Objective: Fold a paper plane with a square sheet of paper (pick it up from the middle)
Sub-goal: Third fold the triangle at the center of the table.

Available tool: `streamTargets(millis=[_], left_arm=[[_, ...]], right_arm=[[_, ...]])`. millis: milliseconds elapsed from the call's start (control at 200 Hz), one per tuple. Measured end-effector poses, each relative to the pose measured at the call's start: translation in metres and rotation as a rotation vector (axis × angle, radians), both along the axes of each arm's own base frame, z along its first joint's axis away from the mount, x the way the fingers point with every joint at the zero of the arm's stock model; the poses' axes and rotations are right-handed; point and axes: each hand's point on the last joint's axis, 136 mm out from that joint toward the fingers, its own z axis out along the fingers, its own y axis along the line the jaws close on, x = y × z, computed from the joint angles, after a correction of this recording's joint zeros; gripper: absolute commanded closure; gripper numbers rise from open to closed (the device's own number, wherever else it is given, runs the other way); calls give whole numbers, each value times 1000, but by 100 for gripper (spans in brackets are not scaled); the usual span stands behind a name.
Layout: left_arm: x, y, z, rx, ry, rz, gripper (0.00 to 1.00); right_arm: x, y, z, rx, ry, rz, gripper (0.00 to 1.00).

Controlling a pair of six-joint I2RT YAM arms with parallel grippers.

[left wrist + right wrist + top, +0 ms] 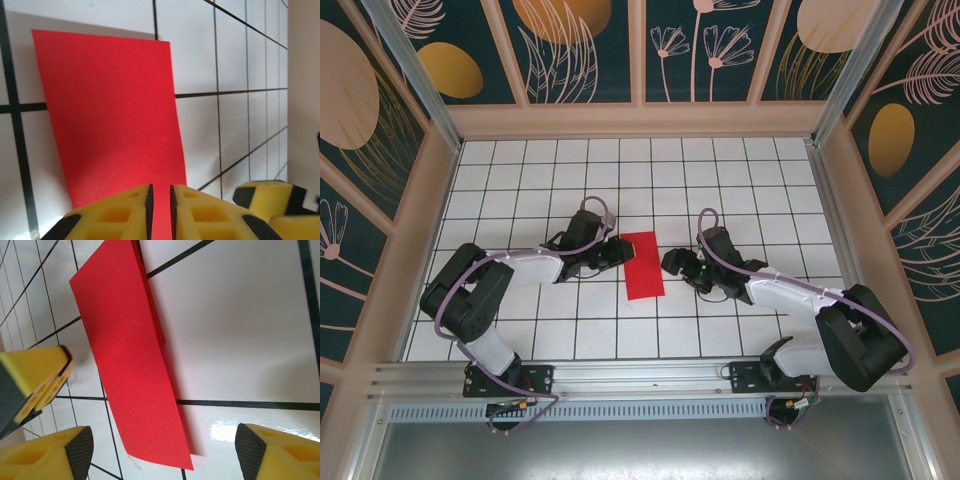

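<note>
White black-gridded tabletop (520,180), dark leaf-patterned wall panels (715,60)

Left arm (495,285), lower left, and right arm (820,310), lower right: black joint housings, white link shells, lilac cables (438,305). Left gripper (160,195): yellow honeycombed fingers (115,217), black ribbed pads (149,202).

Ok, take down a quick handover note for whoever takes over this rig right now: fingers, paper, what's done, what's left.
Left gripper: fingers nearly shut over the left edge of the red paper.
Right gripper: fingers open, beside the paper's right edge, not gripping it.
Paper: a narrow strip between the two grippers, apparently folded in half once.
Done: at most that first fold.
Left: the nose and wing folds; no dart shape yet.
</note>
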Motion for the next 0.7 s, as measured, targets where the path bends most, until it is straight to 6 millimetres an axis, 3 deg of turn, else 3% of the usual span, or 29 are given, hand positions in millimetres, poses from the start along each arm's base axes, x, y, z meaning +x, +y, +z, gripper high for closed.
streamTargets(millis=[105, 265, 500, 701], left_arm=[[3, 3, -10, 26, 10, 18, 83], [3, 8, -25, 66, 34, 39, 86], [1, 15, -43, 120, 66, 52, 88], [2, 17, -44, 135, 60, 57, 88]], right_arm=[[-2, 3, 2, 16, 3, 14, 26], [-2, 7, 1, 32, 6, 27, 40], [-5, 12, -12, 33, 49, 48, 44], [-10, 16, -21, 29, 79, 70, 49]])
